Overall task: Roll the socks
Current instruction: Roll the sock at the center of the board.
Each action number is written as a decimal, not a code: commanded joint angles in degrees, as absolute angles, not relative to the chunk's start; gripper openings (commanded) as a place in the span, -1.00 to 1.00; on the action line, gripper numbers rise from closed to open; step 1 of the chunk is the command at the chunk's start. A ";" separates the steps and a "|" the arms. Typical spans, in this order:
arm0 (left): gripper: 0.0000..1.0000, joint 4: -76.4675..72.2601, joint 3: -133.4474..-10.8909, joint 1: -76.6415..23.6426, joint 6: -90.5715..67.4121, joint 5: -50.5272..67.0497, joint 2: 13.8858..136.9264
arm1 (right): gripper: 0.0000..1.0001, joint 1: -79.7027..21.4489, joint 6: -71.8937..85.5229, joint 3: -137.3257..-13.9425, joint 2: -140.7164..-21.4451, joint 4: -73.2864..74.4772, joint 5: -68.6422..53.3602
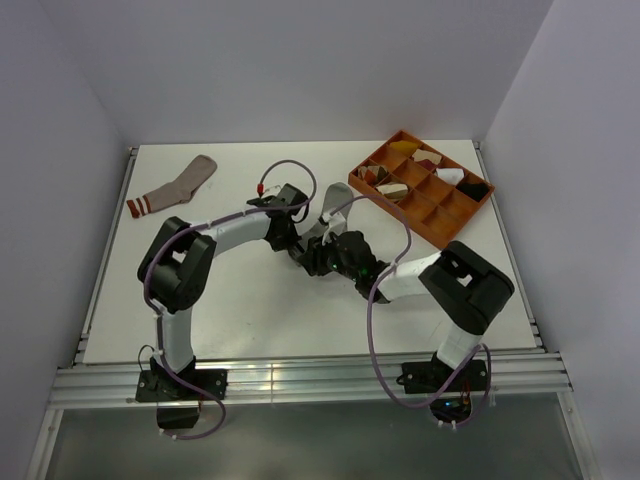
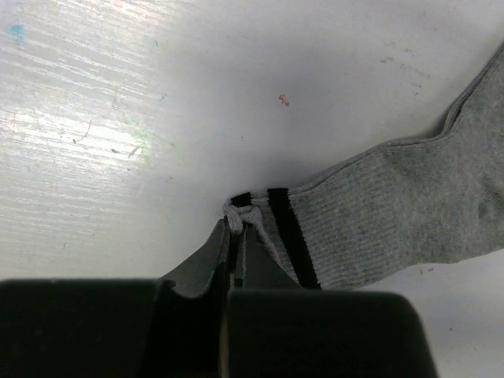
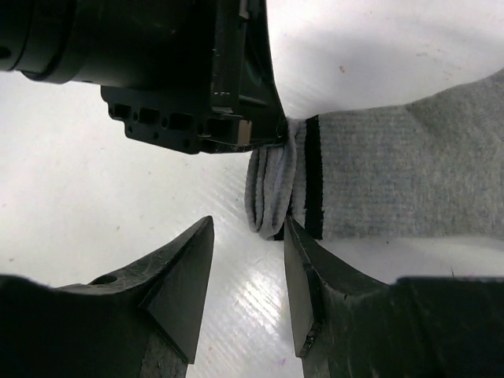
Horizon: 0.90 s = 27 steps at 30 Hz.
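Pinches the striped cuff of the grey sock (image 2: 394, 213) in the left claw (image 2: 236, 228), jaws shut on a small bunch of knit right at the tips, with the rest of the sock trailing away from the claw, flat on the surface (image 2: 157, 94). Stands the right claw (image 3: 248, 224) open, jaws parted and holding nothing, facing the left claw head-on, with the folded cuff edge just ahead of its tips and nearer one finger than the other. Leaves the pinkish-tan sock (image 1: 170, 188) well away from both claws, lying flat and not yet rolled; has the orange tray (image 1: 395, 213) off on the far side of the right claw. Looks like an early stage, with only a first fold of cuff and no real roll. Could lose the thin pinch if the left claw pulls or twists, since so little knit sits between the jaws, and then the fold would spring flat. Could close the right claw on a single layer, or beside the fold altogether, because the cuff lies off-centre ahead of its gap. Could knock claw against claw, given how close the tips stand. Could drag the whole sock across the surface rather than roll it, with nothing seen pinning the far end.
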State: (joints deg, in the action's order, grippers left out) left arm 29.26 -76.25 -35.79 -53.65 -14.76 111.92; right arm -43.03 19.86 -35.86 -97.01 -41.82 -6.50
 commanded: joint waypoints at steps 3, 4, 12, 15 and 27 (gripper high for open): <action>-0.99 37.35 -78.31 -35.42 -50.98 -14.15 114.35 | -0.03 -46.66 14.59 -35.68 -99.05 -47.99 3.32; -0.99 37.70 -78.57 -35.33 -50.89 -14.15 114.35 | -0.03 -47.19 13.72 -35.86 -99.23 -47.99 4.30; -0.99 39.37 -79.72 -35.33 -50.19 -14.32 115.22 | -0.03 -51.94 8.44 -38.76 -101.86 -45.62 12.12; -0.99 39.99 -80.24 -35.33 -49.75 -14.33 115.49 | -0.03 -53.61 6.60 -39.20 -102.48 -45.44 13.97; -0.99 39.20 -79.63 -35.33 -49.66 -13.09 115.58 | -0.02 -57.30 1.06 -43.76 -106.78 -43.07 20.04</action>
